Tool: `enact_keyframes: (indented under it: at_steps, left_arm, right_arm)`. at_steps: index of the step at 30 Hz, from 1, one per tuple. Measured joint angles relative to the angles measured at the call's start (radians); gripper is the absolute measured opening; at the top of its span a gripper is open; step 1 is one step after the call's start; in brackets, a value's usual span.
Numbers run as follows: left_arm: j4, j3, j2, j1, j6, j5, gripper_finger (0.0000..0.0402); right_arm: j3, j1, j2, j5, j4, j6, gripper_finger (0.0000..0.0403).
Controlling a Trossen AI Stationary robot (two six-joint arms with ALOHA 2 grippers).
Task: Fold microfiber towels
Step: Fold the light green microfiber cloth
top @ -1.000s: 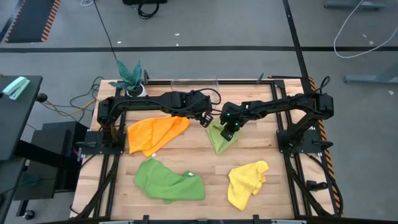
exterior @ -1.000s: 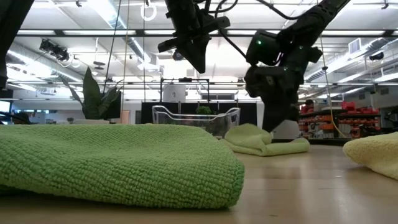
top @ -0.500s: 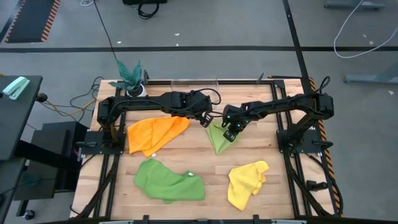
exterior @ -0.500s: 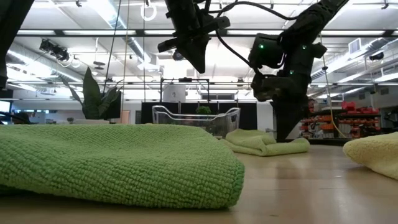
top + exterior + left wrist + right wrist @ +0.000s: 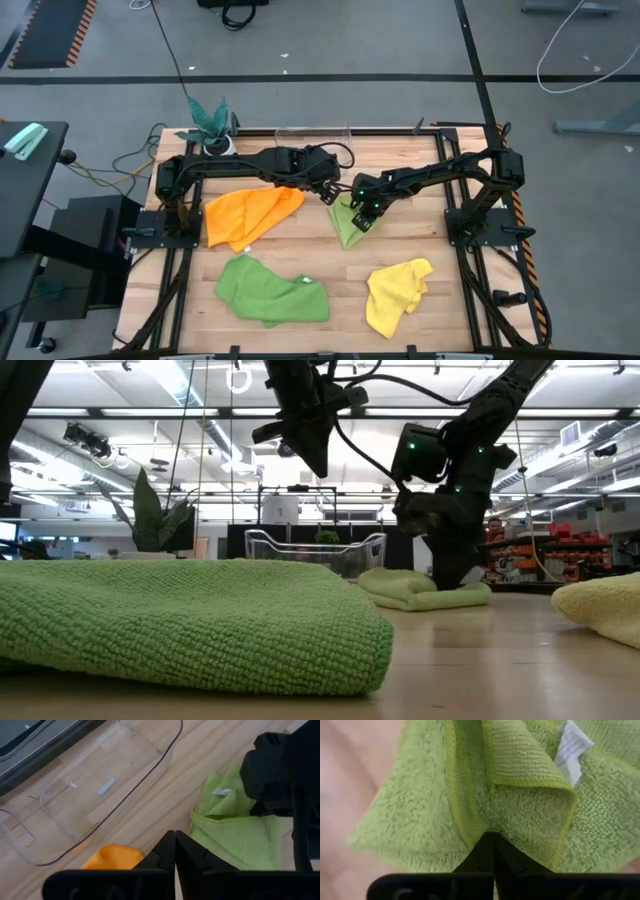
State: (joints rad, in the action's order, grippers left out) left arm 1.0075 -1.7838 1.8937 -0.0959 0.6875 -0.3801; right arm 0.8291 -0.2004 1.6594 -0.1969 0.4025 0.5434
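Observation:
The light lime green towel lies crumpled on the table's middle, with a white tag on top. My right gripper is shut and comes down onto it. My left gripper is shut and hangs above the table between the lime towel and the orange towel, touching nothing. The darker green towel and the yellow towel lie in heaps near the table's front edge. My right gripper sets its shut fingertips on the lime towel's upper side, next to a folded-over hem. It comes from above, slanting down. The towel lies on the table. Whether any cloth sits between the fingers I cannot tell.
A clear plastic bin stands at the table's far edge, with a teal-leaved plant in a white pot at the far left corner. Bare wood shows to the right of the lime towel.
My right gripper has sunk onto the lime towel and shifted a little toward the table's left, staying shut.

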Motion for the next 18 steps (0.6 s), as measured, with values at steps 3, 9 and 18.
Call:
enact_keyframes:
  at_steps: [3,9,18]
  left_arm:
    - [0.01,0.0,-0.029,0.0,-0.001,-0.003,0.0008]
    - [0.032,-0.001,-0.122,0.0,0.002,-0.077,0.0021]
    - [0.046,-0.001,-0.202,0.0,0.003,-0.125,0.0012]
  right_arm:
    - [0.0,0.001,0.001,-0.055,-0.076,0.015,0.0]
    - [0.0,0.0,0.001,-0.074,-0.14,0.034,0.0]
    - [0.0,0.001,0.001,-0.112,-0.245,0.081,0.0]
